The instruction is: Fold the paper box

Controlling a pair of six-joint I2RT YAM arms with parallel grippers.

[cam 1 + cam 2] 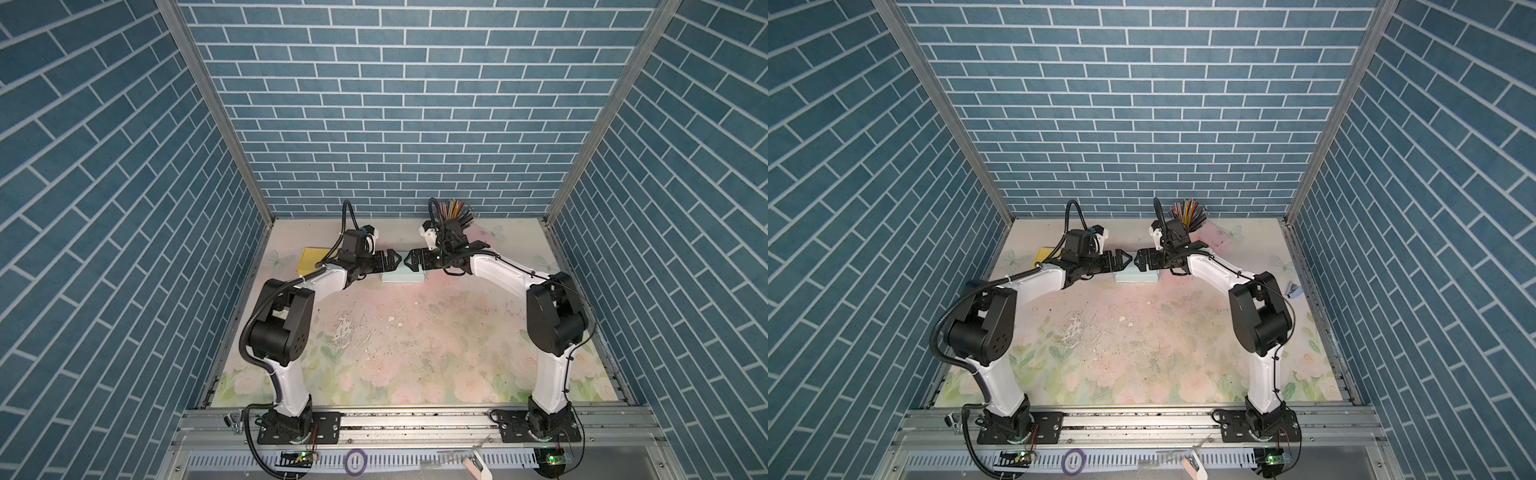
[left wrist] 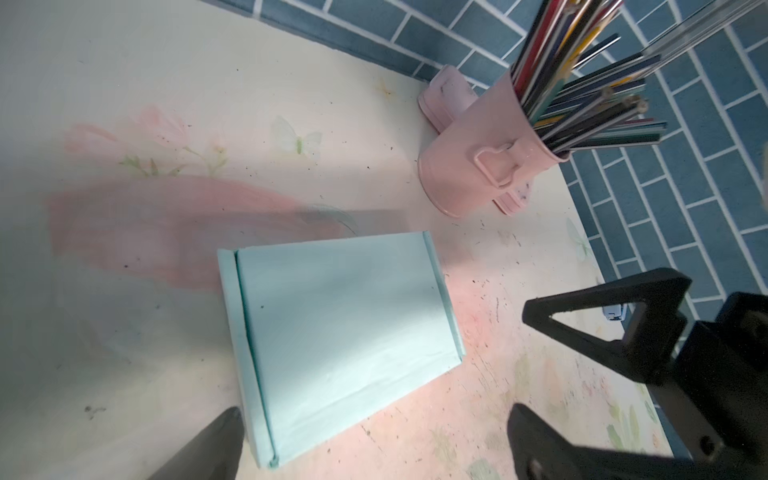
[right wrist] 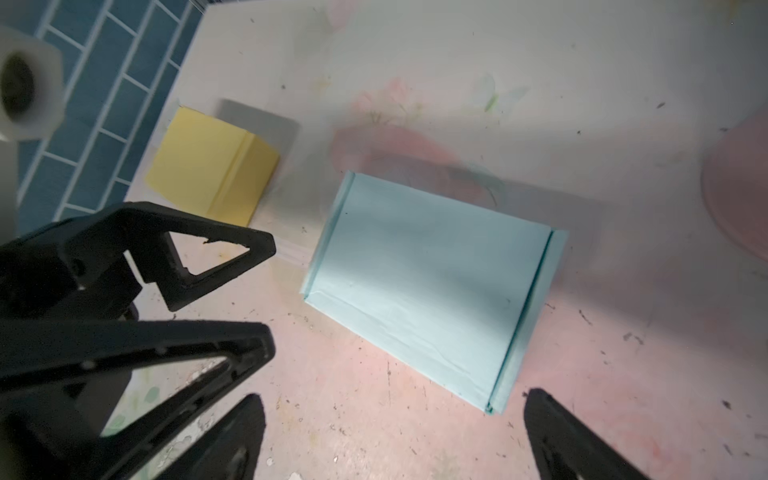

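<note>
Box (image 1: 402, 276) lies flat beneath left claw (image 1: 397, 261) and right claw (image 1: 407, 262).

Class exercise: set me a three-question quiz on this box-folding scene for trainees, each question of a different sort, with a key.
1. True or false: the left gripper is shut on the light blue paper box.
2. What fills the pink holder? A) coloured pencils B) scissors C) spoons
3. Fill in: the other box, beside the left arm, is ____.
Key: 1 false, its jaws stand open and the box lies free on the table; 2 A; 3 yellow.
</note>
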